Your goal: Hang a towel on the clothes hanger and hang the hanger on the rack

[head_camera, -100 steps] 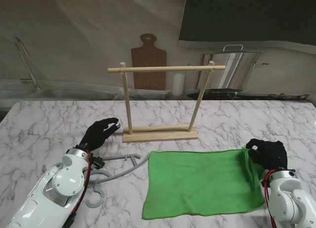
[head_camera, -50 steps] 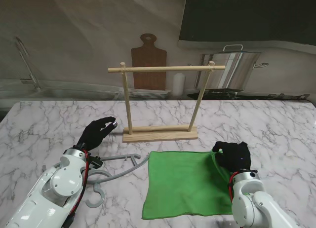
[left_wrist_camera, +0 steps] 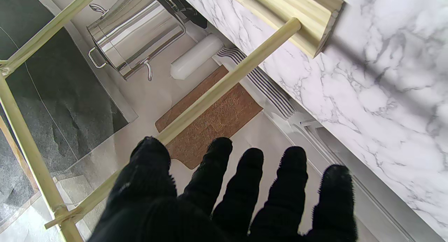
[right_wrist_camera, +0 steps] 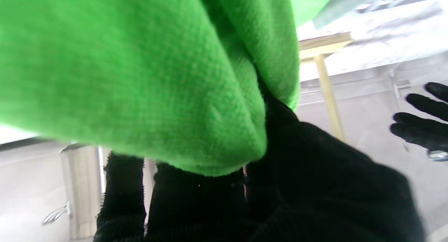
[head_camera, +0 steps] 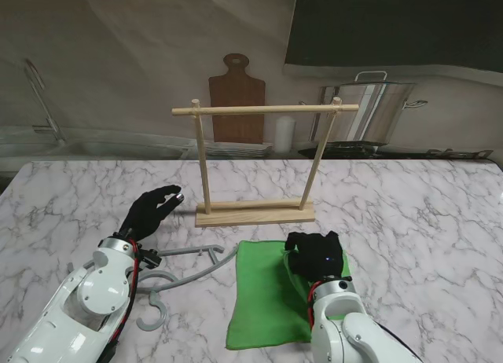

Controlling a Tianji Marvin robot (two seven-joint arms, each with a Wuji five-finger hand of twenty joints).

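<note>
Stand view: right hand (head_camera: 316, 253) pinches green towel (head_camera: 263, 300) w/ fabric folded over itself, lying near tabletop's (head_camera: 409, 198) near edge, mid-width. Left hand (head_camera: 153, 210) holds nothing, fingers spread (wrist view confirms), raised beside rack (head_camera: 255, 214). Grey hanger (head_camera: 185, 269) lies flat btwn left arm & towel, toward near-left corner.

Left hand (head_camera: 153, 209) raised, fingers spread, holding nothing, right hand (head_camera: 316, 254) clenched, palm down
</note>
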